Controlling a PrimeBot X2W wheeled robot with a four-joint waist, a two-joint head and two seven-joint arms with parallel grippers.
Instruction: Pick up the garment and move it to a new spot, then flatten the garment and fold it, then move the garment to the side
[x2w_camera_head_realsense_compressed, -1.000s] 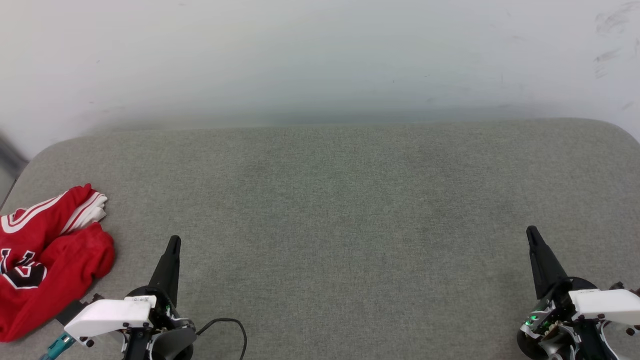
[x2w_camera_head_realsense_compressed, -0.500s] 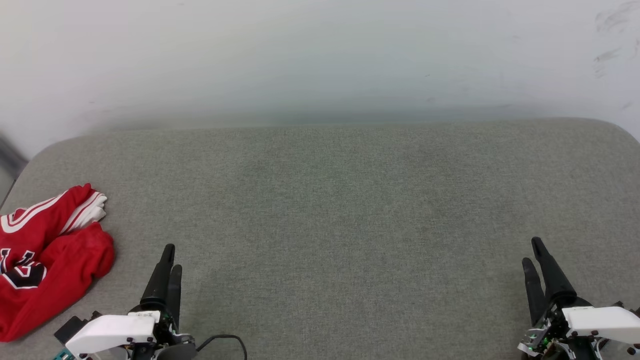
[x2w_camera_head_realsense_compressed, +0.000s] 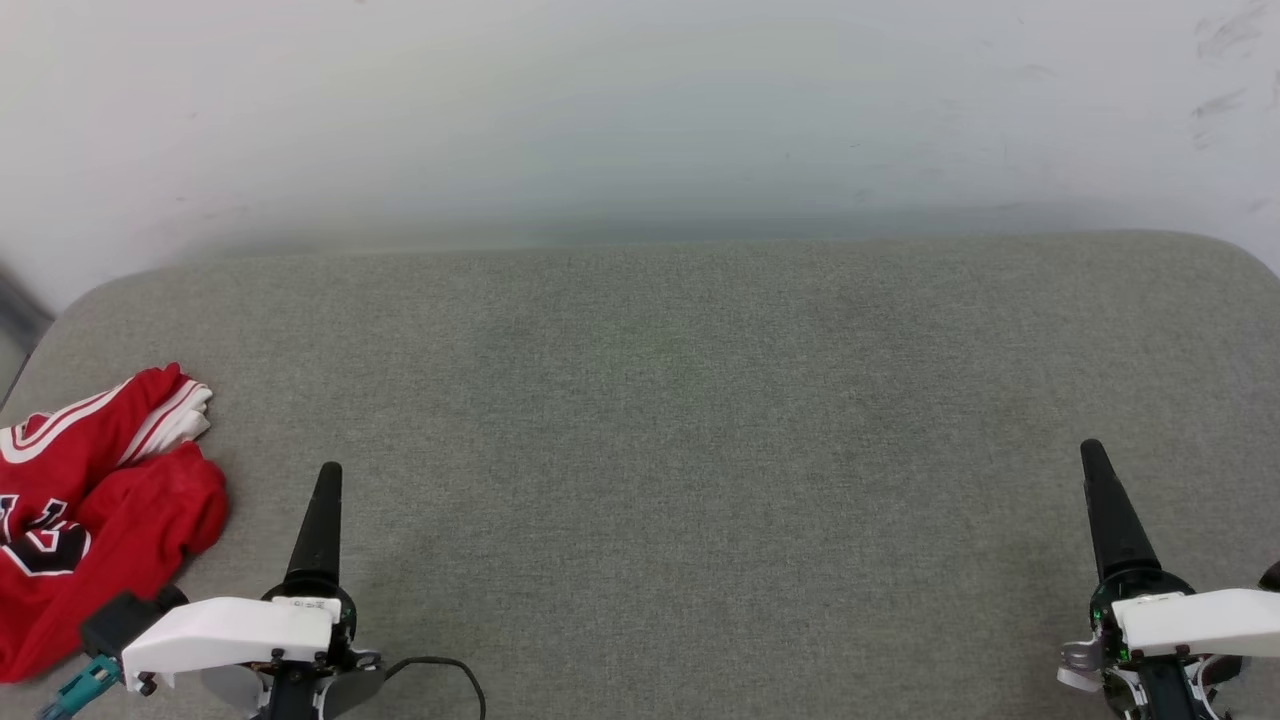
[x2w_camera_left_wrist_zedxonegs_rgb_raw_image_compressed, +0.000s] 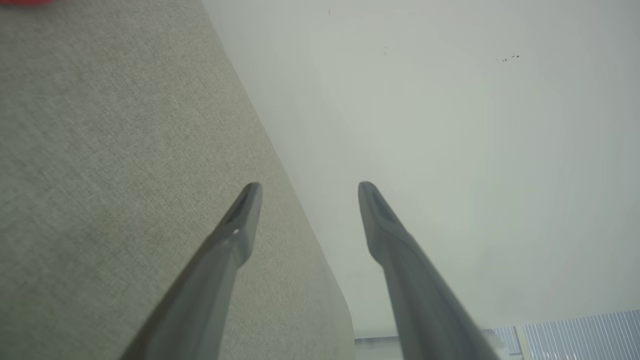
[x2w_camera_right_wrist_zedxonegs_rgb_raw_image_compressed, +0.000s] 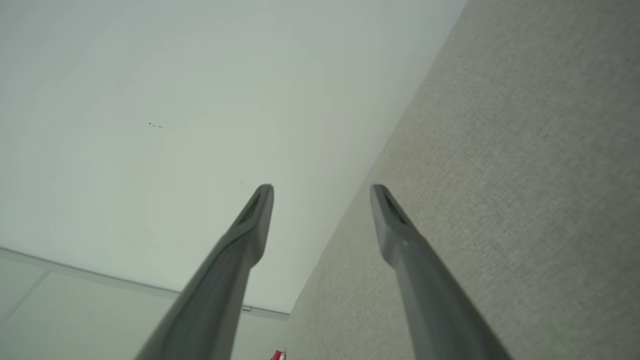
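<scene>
The garment (x2w_camera_head_realsense_compressed: 90, 500) lies in a crumpled heap at the lower left of the head view, on the desk (x2w_camera_head_realsense_compressed: 650, 400), with its left part cut off by the frame edge. Its long axis runs from the striped cuff (x2w_camera_head_realsense_compressed: 185, 415) at upper right down to the lower left. Black lettering shows on the red cloth near the frame edge.

The left end effector (x2w_camera_head_realsense_compressed: 326, 478) points up the frame just right of the heap, near it but not touching. In its wrist view the 2 fingers are spread with nothing between them. They aim at the desk's far edge and the wall (x2w_camera_head_realsense_compressed: 640, 120), with a sliver of red at the upper left corner. The right end effector (x2w_camera_head_realsense_compressed: 1092, 455) sits at the lower right of the head view, well apart from the garment, also spread and empty.

The pickup has not begun. The left arm is plainly the nearer 1. The garment lies to the left of its fingers, not ahead of them, so I judge it must swing left and tip down towards the cloth before closing.
</scene>
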